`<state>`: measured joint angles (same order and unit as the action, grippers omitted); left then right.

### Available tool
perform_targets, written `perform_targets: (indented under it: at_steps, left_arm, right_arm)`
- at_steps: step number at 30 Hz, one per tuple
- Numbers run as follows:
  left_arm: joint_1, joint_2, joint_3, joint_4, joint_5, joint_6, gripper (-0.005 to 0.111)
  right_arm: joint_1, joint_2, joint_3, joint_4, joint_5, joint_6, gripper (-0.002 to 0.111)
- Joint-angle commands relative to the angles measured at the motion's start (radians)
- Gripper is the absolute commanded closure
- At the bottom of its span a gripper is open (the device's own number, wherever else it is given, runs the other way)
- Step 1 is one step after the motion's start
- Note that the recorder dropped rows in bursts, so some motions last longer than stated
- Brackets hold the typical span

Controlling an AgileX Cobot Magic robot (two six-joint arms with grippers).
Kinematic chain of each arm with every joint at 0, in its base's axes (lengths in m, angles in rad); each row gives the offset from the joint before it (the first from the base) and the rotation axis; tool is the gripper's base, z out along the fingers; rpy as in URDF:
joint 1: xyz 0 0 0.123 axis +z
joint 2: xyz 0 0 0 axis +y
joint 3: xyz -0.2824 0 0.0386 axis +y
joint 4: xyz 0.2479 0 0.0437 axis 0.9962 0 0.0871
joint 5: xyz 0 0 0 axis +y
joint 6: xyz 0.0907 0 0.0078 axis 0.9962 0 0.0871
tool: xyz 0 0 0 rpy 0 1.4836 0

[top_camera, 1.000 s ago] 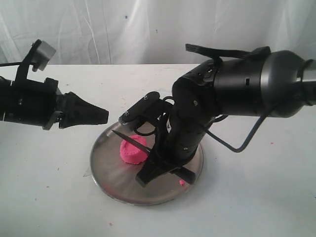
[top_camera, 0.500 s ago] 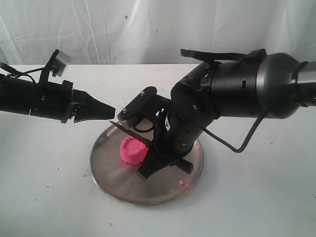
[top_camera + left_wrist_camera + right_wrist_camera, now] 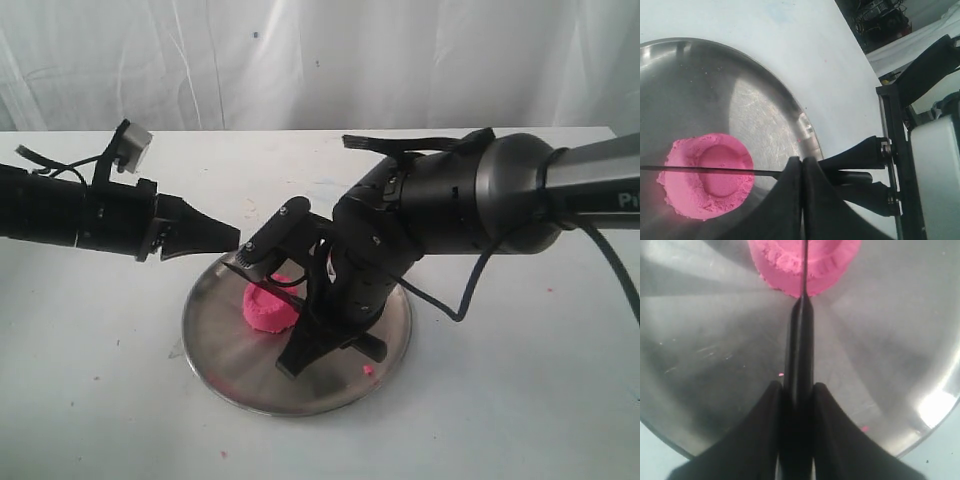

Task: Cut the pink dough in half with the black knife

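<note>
Left hand (image 3: 233, 240) farther right, beside the black knife (image 3: 705, 170), over the edge of the steel plate (image 3: 215, 335).

My right arm (image 3: 440, 210) hangs bulky over the far and right half of the steel plate (image 3: 215, 340), closing that side. My right tool (image 3: 799, 390), clamped on the black knife (image 3: 799, 335), fills the plate's middle. The blade crosses over the pink dough (image 3: 268, 308) and bars its top. My left tool (image 3: 230, 240), fingers pressed together, hovers at the plate's far-left rim, just beside the camera bracket (image 3: 272, 232) on my right wrist; that gap is tight. The plate's near-left part lies bare. The counter (image 3: 100, 400) in front and to both sides is open.
</note>
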<state>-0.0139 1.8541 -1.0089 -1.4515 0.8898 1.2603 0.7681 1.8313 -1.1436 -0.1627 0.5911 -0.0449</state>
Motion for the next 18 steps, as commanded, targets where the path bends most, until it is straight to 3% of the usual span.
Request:
perform_targets:
  at_steps: [1, 18]
  left_arm:
    - [0.003, 0.024, -0.007, -0.047, 0.020, 0.034, 0.107]
    - [0.001, 0.071, -0.007, -0.087, 0.028, 0.082, 0.107]
  right_arm:
    - [0.004, -0.001, -0.011, -0.014, -0.029, 0.006, 0.108]
    - [-0.002, 0.026, -0.012, -0.040, -0.062, 0.045, 0.108]
